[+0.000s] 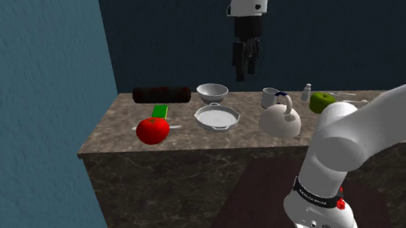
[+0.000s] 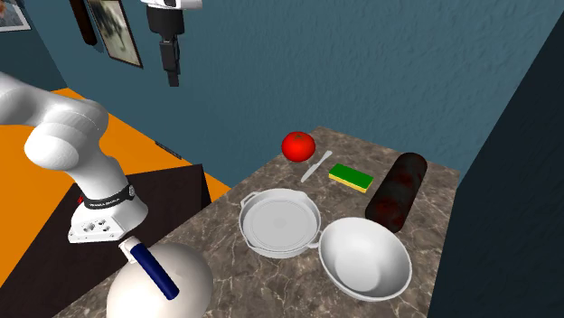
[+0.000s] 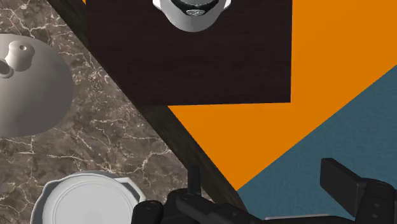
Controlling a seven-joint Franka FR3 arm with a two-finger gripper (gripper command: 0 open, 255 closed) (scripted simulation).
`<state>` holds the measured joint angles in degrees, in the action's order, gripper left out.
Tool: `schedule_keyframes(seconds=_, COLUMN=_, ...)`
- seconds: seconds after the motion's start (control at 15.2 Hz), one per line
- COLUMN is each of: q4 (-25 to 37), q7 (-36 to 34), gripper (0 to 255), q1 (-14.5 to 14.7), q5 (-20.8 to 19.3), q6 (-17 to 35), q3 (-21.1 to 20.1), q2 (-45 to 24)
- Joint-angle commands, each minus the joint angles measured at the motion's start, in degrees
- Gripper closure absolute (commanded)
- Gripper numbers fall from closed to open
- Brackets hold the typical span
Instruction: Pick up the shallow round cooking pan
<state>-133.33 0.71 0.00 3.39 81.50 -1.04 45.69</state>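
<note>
Brown marble with pale veins forms the counter (image 1: 111, 136), set in a room with deep blue walls and an orange floor (image 3: 254, 127). Nearest in the shoulder view is the dark brown box stand (image 1: 253, 199), with the white arm rising from it.

Just past the counter's near edge stand a round white kettle with a dark blue handle (image 1: 280, 121) and a glossy red tomato (image 1: 153, 129). Between them lies the white shallow round pan with two small side handles (image 1: 217, 117), flat on the marble and empty. Behind the tomato lies a green and yellow sponge (image 1: 161, 111). A deep white bowl (image 1: 212, 92) sits just beside the pan's far rim. At the back, by the wall, a dark reddish cylinder (image 1: 161, 94) lies on its side.

High above all this hangs the all-black two-finger gripper (image 1: 248, 67), pointing down, its fingers spread apart with nothing between them. In the wrist view it looks down over the counter's edge and the stand, and the pan's rim sits off beside one finger, not between the two.

The step in hand looks like the approach, with no grasp begun. The next move probably calls for a sideways shift until the fingers straddle the pan's rim or a handle. After that comes a long descent almost to the marble, since the wall is low, and then a close. The bowl crowds the far rim, so the near side seems the safer place to grip.
</note>
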Motion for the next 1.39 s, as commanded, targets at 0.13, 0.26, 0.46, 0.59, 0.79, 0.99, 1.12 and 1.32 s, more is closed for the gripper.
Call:
schedule_keyframes(seconds=0.13, q4=-2.04, q7=1.83, gripper=0, q1=-0.28, q5=-0.83, q6=3.69, q3=1.28, q2=-1.54)
schedule_keyframes(seconds=0.26, q4=-3.77, q7=3.62, gripper=0, q1=-0.58, q5=-1.59, q6=7.44, q3=2.56, q2=-3.44)
schedule_keyframes(seconds=0.46, q4=-5.76, q7=6.28, gripper=0, q1=-1.01, q5=-2.54, q6=13.13, q3=4.46, q2=-6.95)
schedule_keyframes(seconds=0.59, q4=-6.67, q7=8.04, gripper=0, q1=-1.26, q5=-3.04, q6=16.94, q3=5.73, q2=-9.72)
schedule_keyframes(seconds=0.79, q4=-7.39, q7=10.69, gripper=0, q1=-1.53, q5=-3.53, q6=22.59, q3=7.62, q2=-14.49)
schedule_keyframes(seconds=0.99, q4=-7.32, q7=13.43, gripper=0, q1=-1.69, q5=-3.59, q6=28.09, q3=9.45, q2=-19.90)
schedule_keyframes(seconds=1.12, q4=-6.83, q7=15.34, gripper=0, q1=-1.73, q5=-3.35, q6=31.59, q3=10.62, q2=-23.82)
schedule_keyframes(seconds=1.32, q4=-5.44, q7=18.38, gripper=0, q1=-1.69, q5=-2.48, q6=36.51, q3=12.27, q2=-30.07)
